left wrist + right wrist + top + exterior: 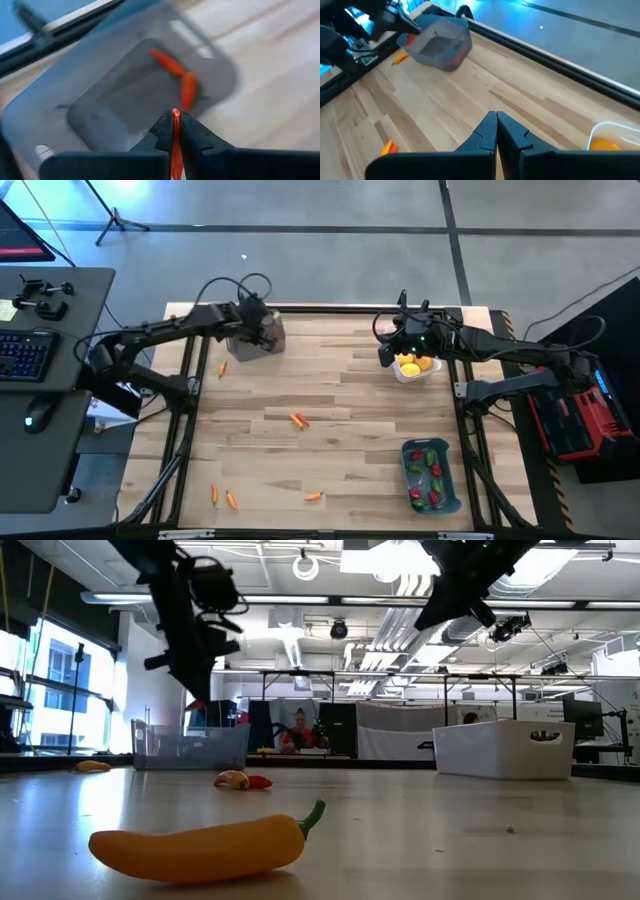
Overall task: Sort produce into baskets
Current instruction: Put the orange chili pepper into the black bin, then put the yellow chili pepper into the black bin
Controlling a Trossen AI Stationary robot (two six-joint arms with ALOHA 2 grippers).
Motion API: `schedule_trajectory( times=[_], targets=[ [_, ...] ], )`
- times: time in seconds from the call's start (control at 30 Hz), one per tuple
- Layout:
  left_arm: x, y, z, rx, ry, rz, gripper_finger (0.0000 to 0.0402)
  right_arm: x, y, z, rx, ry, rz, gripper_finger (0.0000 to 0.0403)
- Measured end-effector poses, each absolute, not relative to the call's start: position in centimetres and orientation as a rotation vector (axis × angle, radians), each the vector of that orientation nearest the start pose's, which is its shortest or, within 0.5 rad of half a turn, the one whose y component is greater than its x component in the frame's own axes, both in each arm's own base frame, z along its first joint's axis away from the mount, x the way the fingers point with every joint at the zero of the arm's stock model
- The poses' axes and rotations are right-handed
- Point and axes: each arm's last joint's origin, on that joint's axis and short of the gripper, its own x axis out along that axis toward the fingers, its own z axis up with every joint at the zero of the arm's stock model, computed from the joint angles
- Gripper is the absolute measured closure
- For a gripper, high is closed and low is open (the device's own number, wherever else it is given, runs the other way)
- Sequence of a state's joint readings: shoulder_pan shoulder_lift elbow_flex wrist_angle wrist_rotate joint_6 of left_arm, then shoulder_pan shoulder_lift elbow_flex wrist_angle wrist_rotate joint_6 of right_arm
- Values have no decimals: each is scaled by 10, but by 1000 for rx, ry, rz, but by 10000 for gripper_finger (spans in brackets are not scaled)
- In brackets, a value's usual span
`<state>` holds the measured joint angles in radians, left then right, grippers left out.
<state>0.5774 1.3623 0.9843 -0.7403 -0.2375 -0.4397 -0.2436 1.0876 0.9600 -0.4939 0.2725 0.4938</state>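
Observation:
My left gripper (175,123) hovers over the clear smoky grey basket (125,85) at the table's far left (275,340), shut on a small red chili pepper. Two more chili peppers lie on that basket's floor. My right gripper (496,122) is shut with nothing in it and hangs above the table beside the white basket (418,372), which holds yellow-orange fruits (410,365). Red and green peppers (428,475) fill the blue-grey basket (450,500) at the near right. Loose chili peppers lie on the table (298,420). My left gripper pinches the chili pepper between its two fingers, with one end (175,113) poking out at the fingertips and the rest running back along the fingers. The fingers slant downward from above. The chili pepper is lifted clear, above the grey basket's opening.
Chili peppers lie beside the grey basket (222,367) and near the front edge (214,492), (232,500), (313,496). In the low view one long orange-yellow piece with a green stem (200,845) lies close in front. A black frame rail (330,308) borders the table.

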Motion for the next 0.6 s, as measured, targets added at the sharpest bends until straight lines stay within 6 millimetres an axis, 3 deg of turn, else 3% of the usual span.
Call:
schedule_trajectory(
  times=[0.13,0.3,0.6],
  targets=[
    [194,168,225,-609,1023,1037,378,222,-64,311,460,459,-640,403],
    [185,189,209,-674,1062,1091,323,232,-67,311,516,415,-579,403],
    [183,185,230,-621,1092,889,238,241,-69,313,641,313,-574,403]
  ],
)
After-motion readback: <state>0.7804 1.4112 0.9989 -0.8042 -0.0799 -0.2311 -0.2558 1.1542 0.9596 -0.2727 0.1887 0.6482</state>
